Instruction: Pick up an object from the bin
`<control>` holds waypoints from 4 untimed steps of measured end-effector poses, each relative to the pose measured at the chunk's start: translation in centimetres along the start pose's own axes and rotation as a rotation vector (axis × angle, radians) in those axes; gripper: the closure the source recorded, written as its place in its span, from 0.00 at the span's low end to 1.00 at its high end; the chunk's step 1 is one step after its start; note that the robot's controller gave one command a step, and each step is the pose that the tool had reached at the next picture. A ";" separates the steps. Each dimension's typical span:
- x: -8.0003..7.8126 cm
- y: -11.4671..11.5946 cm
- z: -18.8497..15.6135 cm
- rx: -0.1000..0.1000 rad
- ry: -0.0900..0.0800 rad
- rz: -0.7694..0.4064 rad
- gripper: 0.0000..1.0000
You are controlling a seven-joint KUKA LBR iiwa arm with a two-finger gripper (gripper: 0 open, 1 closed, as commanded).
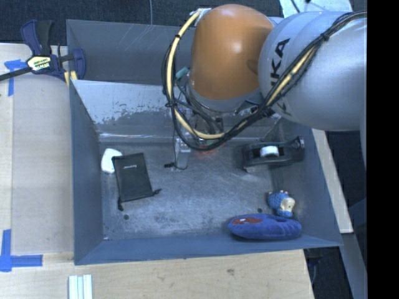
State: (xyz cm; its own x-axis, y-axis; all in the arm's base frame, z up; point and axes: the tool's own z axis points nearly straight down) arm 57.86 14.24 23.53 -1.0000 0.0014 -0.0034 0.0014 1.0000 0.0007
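- Your end effector (181,157) hangs low over the floor of the grey bin (87,167), near the back wall and about midway across.
- You cannot tell from this view whether it is apart or together; nothing shows in its grip.
- Nearest to it you have a black flat case (133,177), lying just to its left on the bin floor, apart from it.
- A small white thing (110,160) touches that case's upper left corner.
- To your end effector's right sits a black tape dispenser (272,154) with a white roll.
- Along the front right you see a blue soft thing (265,227), with a small blue and yellow figure (281,202) just behind it.
- The orange cover (227,52) and looped cables (187,129) sit above the end effector.
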 end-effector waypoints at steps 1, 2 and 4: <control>1.4 4.7 16.9 0.001 0.005 0.112 0.00; 1.1 4.6 16.4 -0.001 -0.003 0.114 1.00; 2.6 7.2 9.7 0.000 0.001 0.317 1.00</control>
State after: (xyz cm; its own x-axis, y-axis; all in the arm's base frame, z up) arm 55.30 21.49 13.79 -0.9499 0.3126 -0.0022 0.3126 0.9499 0.0017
